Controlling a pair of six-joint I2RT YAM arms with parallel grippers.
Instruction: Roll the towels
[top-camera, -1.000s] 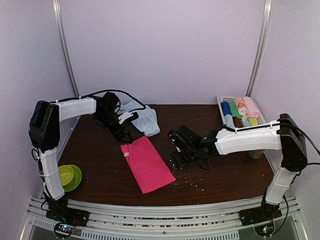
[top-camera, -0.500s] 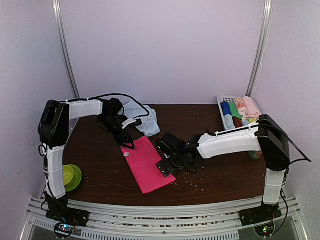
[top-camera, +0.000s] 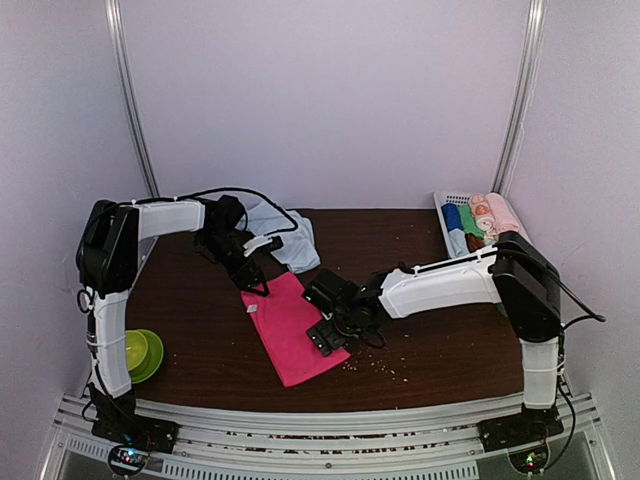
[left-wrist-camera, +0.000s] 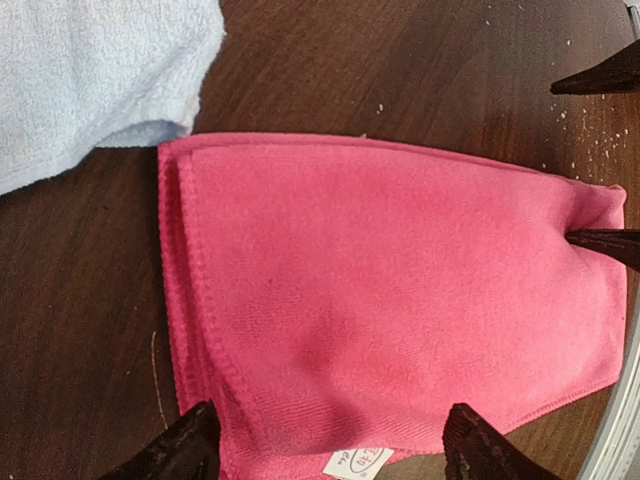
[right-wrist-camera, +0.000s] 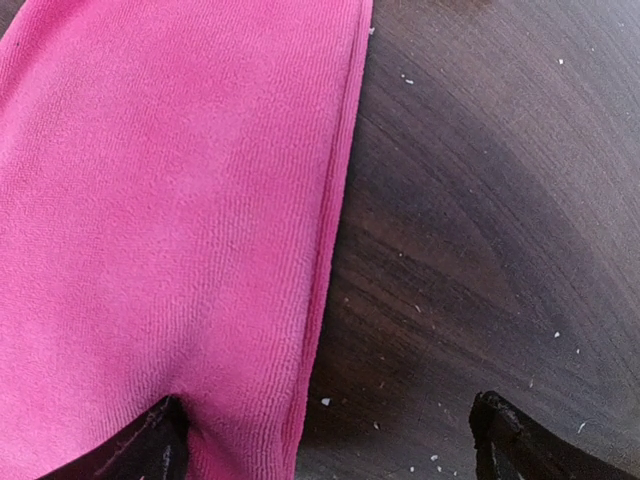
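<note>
The magenta-pink towel (top-camera: 295, 330) lies flat and folded on the dark table, also in the left wrist view (left-wrist-camera: 390, 300) and the right wrist view (right-wrist-camera: 170, 220). Its white tag (left-wrist-camera: 358, 463) shows at the far-left end. The pale blue towel (top-camera: 290, 238) lies crumpled behind it, also in the left wrist view (left-wrist-camera: 90, 80). My left gripper (top-camera: 258, 285) (left-wrist-camera: 330, 455) is open over the pink towel's far end, both fingertips over the cloth. My right gripper (top-camera: 325, 335) (right-wrist-camera: 335, 440) is open, straddling the towel's right edge, with one finger (right-wrist-camera: 160, 440) on the cloth.
A white basket (top-camera: 447, 203) of small rolled cloths stands at the back right. Green bowls (top-camera: 140, 352) sit at the front left. Crumbs lie scattered on the table near the towel's right side. The right gripper's fingers (left-wrist-camera: 605, 245) show in the left wrist view.
My right gripper has moved left from mid-table onto the pink towel's right edge. My left gripper has stayed over the towel's far end.
</note>
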